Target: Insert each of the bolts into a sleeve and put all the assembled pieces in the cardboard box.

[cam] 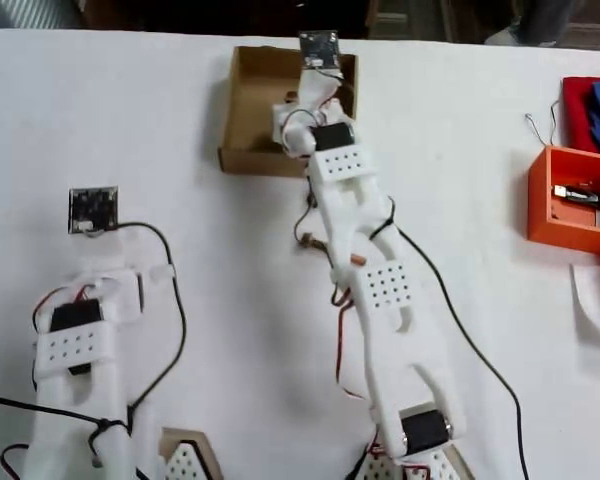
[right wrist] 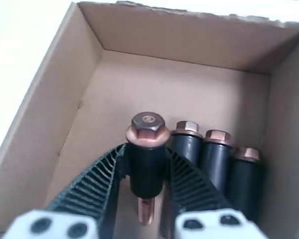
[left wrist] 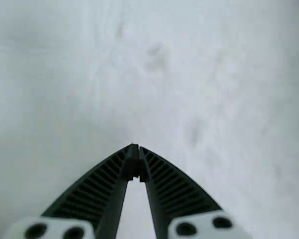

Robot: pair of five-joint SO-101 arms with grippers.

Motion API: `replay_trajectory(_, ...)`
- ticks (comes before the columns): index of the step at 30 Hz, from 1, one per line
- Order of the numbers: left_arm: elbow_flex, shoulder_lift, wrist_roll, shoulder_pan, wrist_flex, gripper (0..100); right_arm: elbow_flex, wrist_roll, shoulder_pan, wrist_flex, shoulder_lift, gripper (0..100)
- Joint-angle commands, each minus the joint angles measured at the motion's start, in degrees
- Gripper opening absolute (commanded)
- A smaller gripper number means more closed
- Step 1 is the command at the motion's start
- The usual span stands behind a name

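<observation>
The white table (cam: 180,120) carries the cardboard box (cam: 242,100) at its far side, and an orange tray (cam: 570,225) stands well apart at the right edge. The right gripper (right wrist: 145,149) is inside the box opening, its jaws clamped on the black sleeve (right wrist: 145,172) of an assembled piece. Its copper bolt (right wrist: 148,128) is seated through the sleeve, with the thread showing below. Three assembled pieces (right wrist: 217,159) lie side by side on the box floor, just beside the held one. The left gripper (left wrist: 134,149) is closed on nothing above bare table. Assessment: the placing step is in hand. The next move calls for opening the jaws to release the piece alongside the others, then lifting clear of the box walls. Whether the piece touches the floor cannot be determined.
</observation>
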Motion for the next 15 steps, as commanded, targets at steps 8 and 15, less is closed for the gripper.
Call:
replay_trajectory(8,-0.22,0.00,-0.35,-0.26,-0.62,3,-1.14,-1.93,0.13,0.40,-1.27,2.3)
replay_trajectory(15,-0.22,0.00,-0.35,-0.26,-0.70,3,-1.23,-1.93,-0.75,0.48,-1.63,2.3)
